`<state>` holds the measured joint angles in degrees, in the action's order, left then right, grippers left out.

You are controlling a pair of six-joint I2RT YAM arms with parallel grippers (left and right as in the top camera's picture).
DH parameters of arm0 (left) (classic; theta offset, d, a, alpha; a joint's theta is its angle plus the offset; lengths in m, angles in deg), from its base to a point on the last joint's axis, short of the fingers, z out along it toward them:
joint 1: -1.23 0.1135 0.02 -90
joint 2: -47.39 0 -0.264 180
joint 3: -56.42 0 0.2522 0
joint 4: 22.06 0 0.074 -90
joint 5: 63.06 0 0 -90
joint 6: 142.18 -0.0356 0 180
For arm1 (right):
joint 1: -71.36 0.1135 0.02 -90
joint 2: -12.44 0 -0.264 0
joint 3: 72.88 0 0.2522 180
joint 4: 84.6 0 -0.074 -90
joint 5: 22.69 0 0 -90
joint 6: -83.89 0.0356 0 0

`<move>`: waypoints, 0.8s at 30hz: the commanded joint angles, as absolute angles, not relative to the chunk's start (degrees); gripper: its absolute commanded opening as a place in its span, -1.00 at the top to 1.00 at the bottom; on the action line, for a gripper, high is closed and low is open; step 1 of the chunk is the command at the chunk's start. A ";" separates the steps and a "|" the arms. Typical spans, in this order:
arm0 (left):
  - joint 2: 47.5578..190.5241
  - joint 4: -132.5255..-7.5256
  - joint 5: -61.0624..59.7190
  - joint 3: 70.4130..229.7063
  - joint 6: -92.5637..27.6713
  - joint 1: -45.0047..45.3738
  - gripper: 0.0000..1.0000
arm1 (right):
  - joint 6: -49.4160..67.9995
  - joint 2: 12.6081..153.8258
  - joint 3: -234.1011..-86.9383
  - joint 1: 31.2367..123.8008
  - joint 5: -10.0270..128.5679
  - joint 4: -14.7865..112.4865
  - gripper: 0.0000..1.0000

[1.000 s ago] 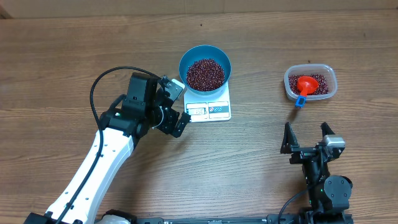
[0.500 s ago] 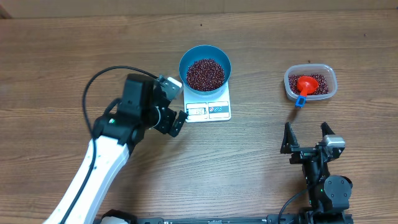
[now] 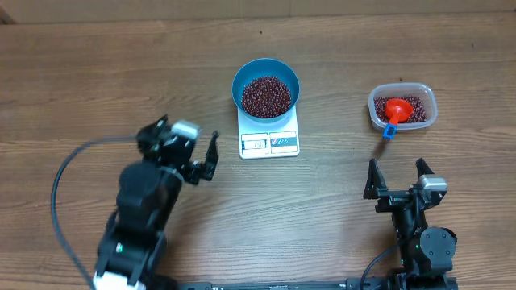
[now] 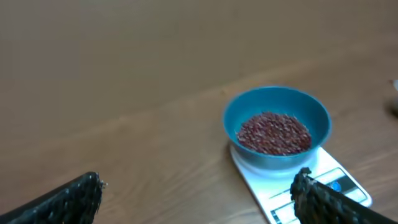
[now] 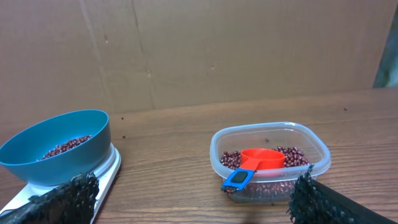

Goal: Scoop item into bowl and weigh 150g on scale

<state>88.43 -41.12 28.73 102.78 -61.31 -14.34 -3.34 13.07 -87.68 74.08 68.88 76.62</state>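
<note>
Squarely, the bowl point(image 3: 237, 89) holding the beans point(image 3: 266, 97) sits on the scale point(image 3: 270, 143).

Seen from overhead, the bowl point(image 3: 266, 74) is sitting on the scale point(image 3: 269, 142), covering its 12 o'clock end, with the beans point(image 3: 266, 97) lying inside. The plastic tub point(image 3: 425, 98) is resting on the desk point(image 3: 97, 72) at 3 o'clock from the bowl, well apart, holding more beans and a measuring scoop point(image 3: 396, 110). The left gripper point(image 3: 189, 133) is sitting at 8 o'clock from the scale, and the right gripper point(image 3: 395, 165) at 6 o'clock from the tub.
</note>
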 commanded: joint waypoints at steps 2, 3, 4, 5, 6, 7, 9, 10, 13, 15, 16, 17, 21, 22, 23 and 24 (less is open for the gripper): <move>77.50 -36.33 29.88 93.91 -59.45 -12.20 -0.99 | -3.58 12.61 -87.11 74.40 68.66 76.95 -1.00; 75.56 -35.76 29.86 92.42 -58.93 -11.85 -0.99 | -3.58 12.61 -87.11 74.40 68.66 76.95 -1.00; 73.81 -35.48 29.84 91.18 -58.60 -11.59 -0.99 | -3.58 12.61 -87.11 74.40 68.66 76.95 -1.00; 72.06 -35.26 29.86 90.02 -58.27 -11.32 -0.99 | -3.58 12.61 -87.11 74.40 68.66 76.95 -1.00; 70.25 -35.17 29.84 88.95 -58.29 -11.08 -0.99 | -3.58 12.61 -87.11 74.40 68.66 76.95 -1.00; 68.43 -35.13 29.93 87.94 -58.31 -10.82 -0.99 | -3.58 12.61 -87.11 74.40 68.64 76.95 -1.00; 64.72 -35.20 29.93 86.24 -58.31 -10.25 -0.99 | -3.58 12.61 -87.11 74.40 68.64 76.95 -1.00; 62.90 -35.42 29.93 85.43 -58.29 -9.92 -0.99 | -3.58 12.61 -87.11 74.40 68.66 76.95 -1.00; 58.44 -35.55 29.88 82.85 -58.27 -8.77 -0.99 | -3.58 12.61 -87.11 74.40 68.66 76.95 -1.00; 56.45 -35.50 29.84 81.32 -58.10 -8.09 -0.99 | -3.58 12.61 -87.11 74.40 68.66 76.95 -1.00; 55.40 -35.37 29.84 80.38 -58.12 -7.78 -0.99 | -3.58 12.61 -87.11 74.40 68.66 76.95 -1.00; 54.62 -35.28 29.84 79.61 -58.14 -7.63 -0.99 | -3.58 12.61 -87.11 74.40 68.66 76.95 -1.00; 52.02 -35.07 29.91 76.71 -58.16 -7.63 -0.99 | -3.58 12.61 -87.11 74.40 68.66 76.95 -1.00; 51.54 -34.87 29.91 75.99 -58.16 -7.63 -0.99 | -3.58 12.61 -87.11 74.40 68.66 76.95 -1.00; 51.21 -34.63 29.91 75.35 -58.16 -7.63 -0.99 | -3.58 12.61 -87.11 74.40 68.66 76.95 -1.00; 50.92 -34.50 29.93 74.76 -58.16 -7.63 -0.99 | -3.58 12.61 -87.11 74.40 68.66 76.95 -1.00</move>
<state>52.43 -35.26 29.36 76.80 -59.32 -8.02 -3.36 13.07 -87.68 74.08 68.79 76.64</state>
